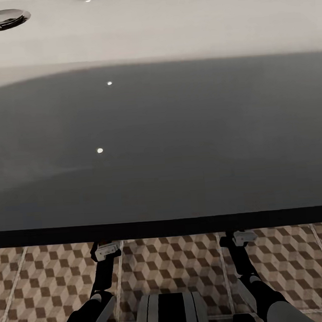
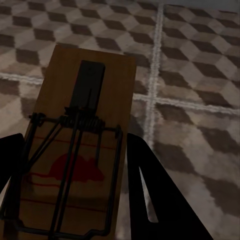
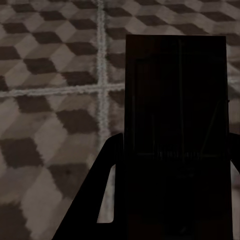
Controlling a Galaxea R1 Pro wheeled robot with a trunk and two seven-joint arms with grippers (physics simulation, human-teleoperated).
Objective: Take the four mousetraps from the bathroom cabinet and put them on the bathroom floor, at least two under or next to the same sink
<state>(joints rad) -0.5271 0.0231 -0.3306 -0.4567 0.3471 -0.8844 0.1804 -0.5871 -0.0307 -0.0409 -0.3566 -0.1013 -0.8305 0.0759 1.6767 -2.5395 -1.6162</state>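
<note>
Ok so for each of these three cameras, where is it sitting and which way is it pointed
Head view: on the robot's head, looking down over a dark glossy counter to the bathroom floor; both forearms and the trunk show.
Left wrist view: on the left arm, looking along the left gripper at its mousetrap above the tiles.
Right wrist view: on the right arm, looking along the right gripper at a shadowed mousetrap.
All views share the cube-patterned tiles.
</note>
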